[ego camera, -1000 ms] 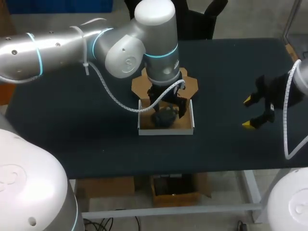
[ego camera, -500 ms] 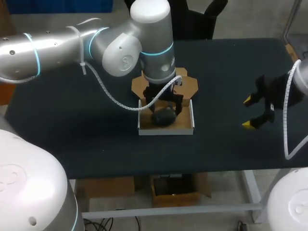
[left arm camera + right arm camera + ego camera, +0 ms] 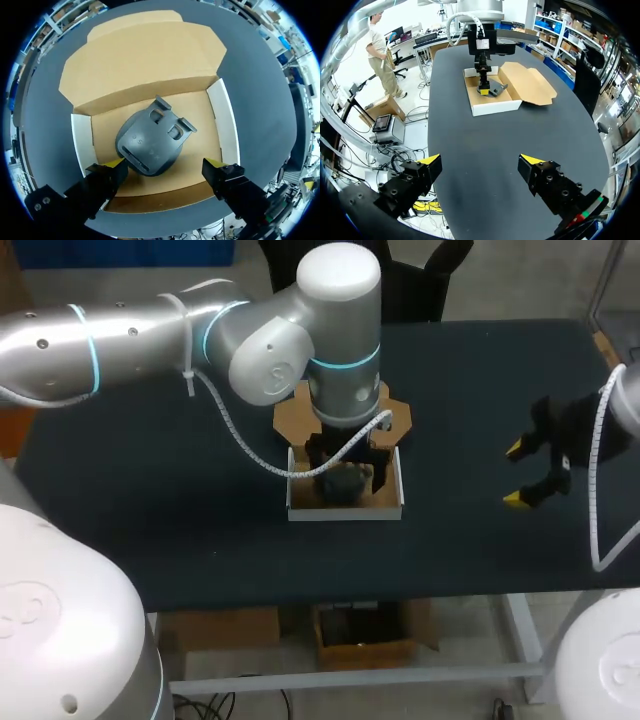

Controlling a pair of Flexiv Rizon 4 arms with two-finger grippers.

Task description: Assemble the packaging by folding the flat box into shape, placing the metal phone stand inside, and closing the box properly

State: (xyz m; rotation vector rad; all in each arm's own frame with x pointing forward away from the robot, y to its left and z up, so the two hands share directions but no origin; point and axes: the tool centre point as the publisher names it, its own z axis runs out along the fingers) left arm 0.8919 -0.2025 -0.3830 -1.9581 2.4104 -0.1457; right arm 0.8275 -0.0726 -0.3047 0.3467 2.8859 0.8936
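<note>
The folded box (image 3: 345, 512), with white walls and a brown floor, stands mid-table with its brown lid (image 3: 290, 418) lying flat behind it. A dark grey metal phone stand (image 3: 343, 486) lies inside. My left gripper (image 3: 347, 470) hangs open just over the box. In the left wrist view the stand (image 3: 150, 142) rests on the box floor between the spread yellow fingertips (image 3: 116, 162), within the walls (image 3: 80, 145), the lid (image 3: 140, 55) ahead. My right gripper (image 3: 520, 474) is open and empty far to the right. From its wrist view (image 3: 481, 160) the box (image 3: 492, 106) lies well ahead.
The left arm's white cable (image 3: 240, 445) loops down beside the box. Dark tabletop (image 3: 150, 500) stretches to both sides of the box and between it and the right gripper. The table's front edge (image 3: 350, 590) runs close below.
My left wrist shifted slightly left, then back right above the box, fingers still open. The stand stayed in the box. The right arm has not moved.
</note>
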